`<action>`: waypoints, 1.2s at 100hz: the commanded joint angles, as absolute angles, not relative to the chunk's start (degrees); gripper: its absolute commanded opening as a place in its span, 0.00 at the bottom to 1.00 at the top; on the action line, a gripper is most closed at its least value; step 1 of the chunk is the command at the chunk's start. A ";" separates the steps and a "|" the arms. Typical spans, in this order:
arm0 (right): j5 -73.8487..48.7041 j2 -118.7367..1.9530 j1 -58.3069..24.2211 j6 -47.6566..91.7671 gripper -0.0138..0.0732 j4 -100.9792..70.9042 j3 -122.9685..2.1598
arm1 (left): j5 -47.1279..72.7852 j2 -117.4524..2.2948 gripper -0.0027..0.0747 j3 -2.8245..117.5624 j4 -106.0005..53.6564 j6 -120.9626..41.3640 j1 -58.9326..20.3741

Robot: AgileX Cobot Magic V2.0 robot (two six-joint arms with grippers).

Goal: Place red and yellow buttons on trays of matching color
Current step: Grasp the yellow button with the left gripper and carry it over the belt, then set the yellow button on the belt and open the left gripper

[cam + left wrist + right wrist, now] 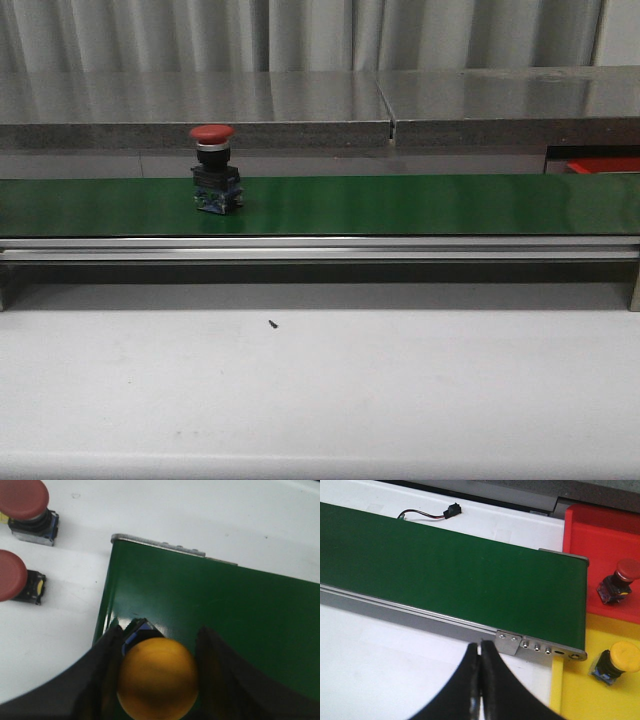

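In the left wrist view a yellow button (157, 677) sits between the dark fingers of my left gripper (160, 639), which is shut on its cap above the end of the green belt (225, 605). A red button (213, 170) stands upright on the belt in the front view. My right gripper (481, 646) is shut on nothing and hovers over the white table beside the belt's other end. Past that end, a red tray (592, 535) holds a red button (620, 580), and a yellow tray (575, 700) holds a yellow button (617, 662). Neither gripper shows in the front view.
Two more red buttons (22, 502) (12, 577) lie on the white table beside the belt's end in the left wrist view. A loose cable with a black plug (437, 514) lies behind the belt. A metal rail (320, 248) runs along the belt's front.
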State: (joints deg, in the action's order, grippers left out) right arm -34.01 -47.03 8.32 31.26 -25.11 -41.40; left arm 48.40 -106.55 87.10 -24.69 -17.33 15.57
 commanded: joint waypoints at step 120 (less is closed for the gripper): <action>-30.97 -46.88 8.19 31.59 0.05 -26.14 -42.93 | 24.67 -59.17 0.85 52.96 -35.74 -33.35 -0.90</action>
State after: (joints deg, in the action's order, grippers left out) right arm -34.01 -47.03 8.32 31.26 -25.11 -41.40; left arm 31.96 -65.69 57.70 -33.68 -33.08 1.65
